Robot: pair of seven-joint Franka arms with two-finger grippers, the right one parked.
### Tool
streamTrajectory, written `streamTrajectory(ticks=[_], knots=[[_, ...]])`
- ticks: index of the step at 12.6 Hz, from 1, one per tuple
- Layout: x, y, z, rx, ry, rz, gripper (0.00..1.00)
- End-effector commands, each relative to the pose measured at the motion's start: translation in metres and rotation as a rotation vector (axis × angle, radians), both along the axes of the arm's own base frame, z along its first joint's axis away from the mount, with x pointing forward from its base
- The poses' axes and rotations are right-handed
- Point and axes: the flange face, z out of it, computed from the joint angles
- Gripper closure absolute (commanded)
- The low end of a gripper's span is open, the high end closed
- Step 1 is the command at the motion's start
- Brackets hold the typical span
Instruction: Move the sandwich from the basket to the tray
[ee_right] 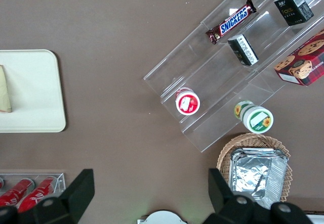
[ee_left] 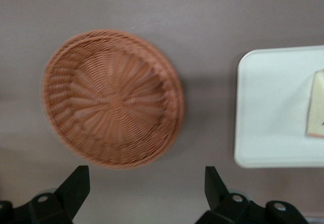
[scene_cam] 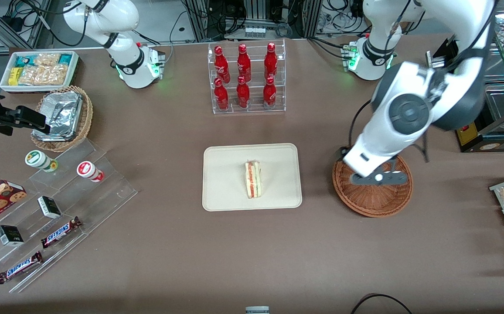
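The sandwich point(scene_cam: 253, 179) lies on the cream tray point(scene_cam: 223, 192) at the table's middle, cut edge with orange and green stripes upward. A corner of the sandwich point(ee_left: 316, 110) shows on the tray point(ee_left: 268, 107) in the left wrist view. The reddish-brown wicker basket point(scene_cam: 376, 201) stands beside the tray toward the working arm's end, and the basket point(ee_left: 111, 97) holds nothing. My gripper point(ee_left: 147, 186) hangs above the basket's rim, open, with nothing between its fingers point(ee_left: 76, 183). In the front view the arm covers the basket's farther part.
A clear rack of red bottles point(scene_cam: 245, 78) stands farther from the front camera than the tray. Toward the parked arm's end are a tan basket with foil container point(scene_cam: 62, 115), a white snack box point(scene_cam: 38, 69) and a stepped acrylic stand point(scene_cam: 56, 218) with snack bars.
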Motion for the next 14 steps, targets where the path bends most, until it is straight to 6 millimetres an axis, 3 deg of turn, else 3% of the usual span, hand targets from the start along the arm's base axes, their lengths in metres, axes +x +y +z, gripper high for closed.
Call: streamTrajectory(ticks=[1, 4, 8, 11, 14], knots=[[-0.018, 0.061, 0.037, -0.024, 0.051, -0.065, 0.00], [-0.039, 0.126, 0.086, -0.061, 0.076, -0.087, 0.00], [-0.060, 0.181, 0.141, -0.078, 0.031, -0.059, 0.00], [-0.059, 0.202, 0.164, -0.078, -0.023, -0.038, 0.00], [-0.056, 0.201, 0.165, -0.074, -0.046, -0.041, 0.00]])
